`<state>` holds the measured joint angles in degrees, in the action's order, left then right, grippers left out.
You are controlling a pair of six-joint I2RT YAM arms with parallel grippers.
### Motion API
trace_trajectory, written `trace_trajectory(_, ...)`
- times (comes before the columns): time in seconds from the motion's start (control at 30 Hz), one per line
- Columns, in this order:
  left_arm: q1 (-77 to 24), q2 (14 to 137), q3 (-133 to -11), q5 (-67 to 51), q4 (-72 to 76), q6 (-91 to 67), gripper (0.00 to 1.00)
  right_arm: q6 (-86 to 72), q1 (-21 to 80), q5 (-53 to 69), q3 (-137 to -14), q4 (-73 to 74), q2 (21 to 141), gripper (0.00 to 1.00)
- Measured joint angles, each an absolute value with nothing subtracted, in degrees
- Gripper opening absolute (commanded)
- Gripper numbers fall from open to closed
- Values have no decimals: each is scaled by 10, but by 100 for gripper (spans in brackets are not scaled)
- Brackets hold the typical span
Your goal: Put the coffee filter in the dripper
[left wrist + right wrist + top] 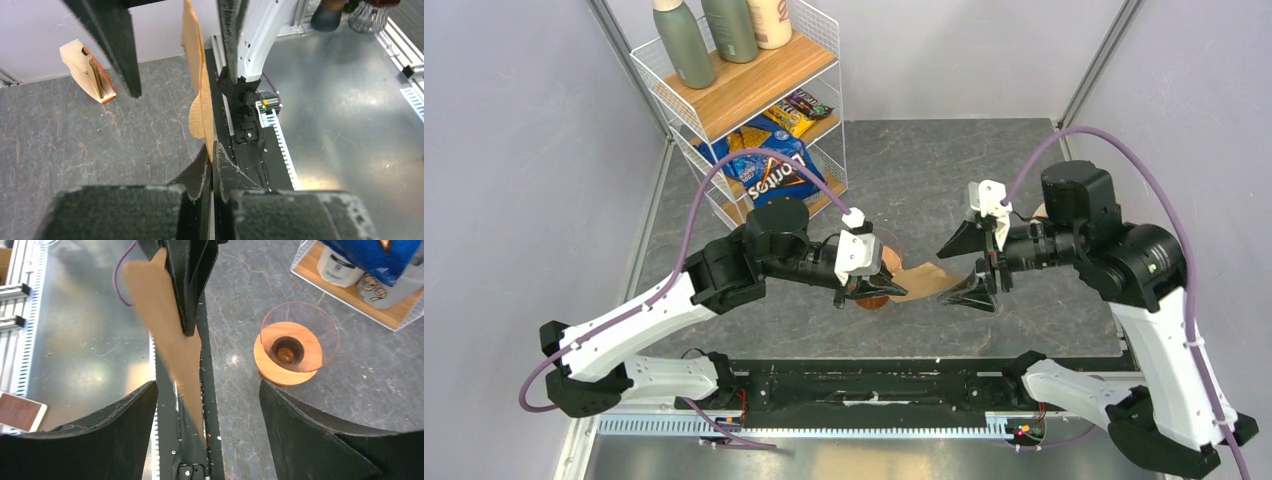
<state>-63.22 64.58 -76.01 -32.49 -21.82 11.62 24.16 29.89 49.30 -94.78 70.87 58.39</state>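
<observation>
My left gripper [876,291] is shut on one edge of the light-brown paper coffee filter [926,280] and holds it in the air, edge-on in the left wrist view [199,80]. The filter reaches between the spread fingers of my open right gripper [972,268] without touching them; it also shows in the right wrist view [160,320]. The clear pink-tinted dripper [300,332] sits on a round wooden ring [280,375] on the table, just under and behind the left gripper, mostly hidden in the top view [890,262].
A white wire shelf rack [754,110] with bottles and snack bags stands at the back left. The orange-and-cream filter pack [87,72] stands behind the right gripper. The black rail [874,385] and metal ledge run along the near edge.
</observation>
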Motion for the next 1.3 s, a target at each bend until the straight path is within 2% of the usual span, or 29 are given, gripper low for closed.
trace_trajectory(0.03,-632,647,-760,-333,-224,127,2,248,299,501,-954,718,594,70)
trace_trajectory(0.13,-632,657,-765,-336,-239,149,2,270,299,525,-980,745,632,32)
trace_trajectory(0.17,-632,661,-766,-334,-241,151,2,277,299,532,-988,752,645,23)
trace_trajectory(0.23,-628,668,-766,-328,-244,150,2,292,299,540,-997,766,665,11)
trace_trajectory(0.33,-600,674,-766,-327,-245,126,2,312,299,533,-1004,798,672,3)
trace_trajectory(0.37,-584,675,-766,-327,-246,113,2,323,300,528,-1011,811,671,2)
trace_trajectory(0.4,-569,675,-766,-330,-238,101,2,333,300,522,-1016,814,668,6)
trace_trajectory(0.43,-561,676,-766,-333,-227,93,2,343,303,516,-1018,809,665,23)
trace_trajectory(0.47,-557,676,-766,-335,-221,85,2,348,305,509,-1018,804,662,53)
trace_trajectory(0.5,-557,675,-766,-335,-220,82,2,352,305,501,-1017,805,658,64)
trace_trajectory(0.57,-551,673,-765,-336,-225,79,2,349,304,489,-1007,808,646,78)
trace_trajectory(0.63,-546,672,-765,-337,-225,79,2,337,303,485,-997,804,635,87)
trace_trajectory(0.73,-550,671,-765,-342,-225,81,2,322,304,481,-992,790,636,88)
trace_trajectory(0.8,-554,670,-765,-347,-225,82,2,316,304,482,-989,775,645,82)
trace_trajectory(0.83,-556,670,-765,-347,-225,82,2,314,304,482,-986,768,647,71)
trace_trajectory(0.97,-561,670,-765,-346,-226,82,2,298,304,486,-959,730,665,14)
trace_trajectory(1.0,-563,670,-765,-346,-227,82,11,295,304,486,-957,727,669,0)
trace_trajectory(1.03,-564,670,-766,-346,-228,82,22,298,304,487,-957,725,672,0)
trace_trajectory(1.07,-564,670,-766,-346,-231,83,39,305,303,488,-957,724,673,0)
trace_trajectory(1.1,-564,670,-770,-346,-244,86,49,310,304,489,-957,725,672,0)
trace_trajectory(1.17,-564,670,-786,-347,-283,97,58,331,304,491,-957,731,668,0)
trace_trajectory(1.3,-555,663,-831,-366,-358,110,59,389,304,495,-951,750,649,0)
